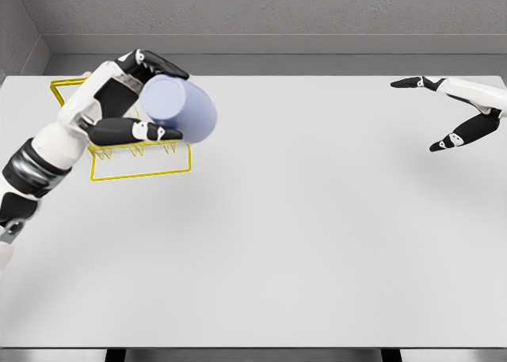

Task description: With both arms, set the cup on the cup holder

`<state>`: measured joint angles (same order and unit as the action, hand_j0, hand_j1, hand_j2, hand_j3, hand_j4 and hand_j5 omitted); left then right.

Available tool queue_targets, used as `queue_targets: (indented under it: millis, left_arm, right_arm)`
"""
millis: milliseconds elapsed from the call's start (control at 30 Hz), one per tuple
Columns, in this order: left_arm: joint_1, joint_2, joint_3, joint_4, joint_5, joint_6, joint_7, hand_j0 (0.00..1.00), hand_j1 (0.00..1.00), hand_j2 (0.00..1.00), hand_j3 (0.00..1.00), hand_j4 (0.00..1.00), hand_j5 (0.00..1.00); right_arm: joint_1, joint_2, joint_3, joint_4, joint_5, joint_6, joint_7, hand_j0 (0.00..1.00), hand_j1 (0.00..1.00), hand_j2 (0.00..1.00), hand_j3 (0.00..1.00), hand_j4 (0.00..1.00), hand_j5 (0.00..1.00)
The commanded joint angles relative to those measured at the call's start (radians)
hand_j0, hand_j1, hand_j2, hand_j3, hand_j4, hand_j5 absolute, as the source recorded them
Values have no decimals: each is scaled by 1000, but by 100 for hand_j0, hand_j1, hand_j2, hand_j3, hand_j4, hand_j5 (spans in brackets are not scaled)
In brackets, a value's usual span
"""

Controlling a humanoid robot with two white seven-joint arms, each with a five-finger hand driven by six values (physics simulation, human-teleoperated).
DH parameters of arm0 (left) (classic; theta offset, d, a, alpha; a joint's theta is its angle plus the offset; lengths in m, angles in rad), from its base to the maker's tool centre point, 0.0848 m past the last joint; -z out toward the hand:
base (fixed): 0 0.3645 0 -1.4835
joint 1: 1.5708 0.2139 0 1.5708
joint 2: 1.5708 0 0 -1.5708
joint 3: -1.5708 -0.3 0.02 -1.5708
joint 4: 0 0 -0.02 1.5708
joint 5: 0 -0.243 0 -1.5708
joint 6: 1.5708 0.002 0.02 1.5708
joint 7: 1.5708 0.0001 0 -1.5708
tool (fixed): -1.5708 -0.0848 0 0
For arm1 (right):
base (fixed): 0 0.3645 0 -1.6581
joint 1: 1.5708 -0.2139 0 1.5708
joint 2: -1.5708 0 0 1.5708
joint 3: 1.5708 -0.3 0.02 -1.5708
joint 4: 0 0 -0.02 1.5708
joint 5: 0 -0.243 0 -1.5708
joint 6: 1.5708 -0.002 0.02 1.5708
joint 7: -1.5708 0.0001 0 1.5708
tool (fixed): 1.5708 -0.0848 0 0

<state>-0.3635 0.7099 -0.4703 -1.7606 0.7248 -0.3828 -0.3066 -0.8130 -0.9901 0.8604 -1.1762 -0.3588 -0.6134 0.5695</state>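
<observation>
Slippage threatens upper left: left hand grasps the pale lavender cylindrical cup, probably above the yellow wire cup holder; right hand, splayed, idles upper right.

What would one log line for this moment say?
left hand: shut on cup | cup: over yellow cup holder | right hand: open, far right | table
</observation>
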Motion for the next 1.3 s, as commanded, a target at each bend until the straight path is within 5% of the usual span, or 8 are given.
queue_targets:
  millis: [0, 1267]
  left_arm:
    - [0, 13, 5, 0, 19, 1, 0, 41, 41, 41, 41, 41, 41]
    - [3, 140, 68, 6, 22, -11, 0, 41, 41, 41, 41, 41, 41]
  right_arm:
    - [0, -1, -1, 0, -8, 3, 0, 100, 100, 100, 100, 100, 100]
    - [2, 19, 5, 10, -6, 3, 0, 100, 100, 100, 100, 100, 100]
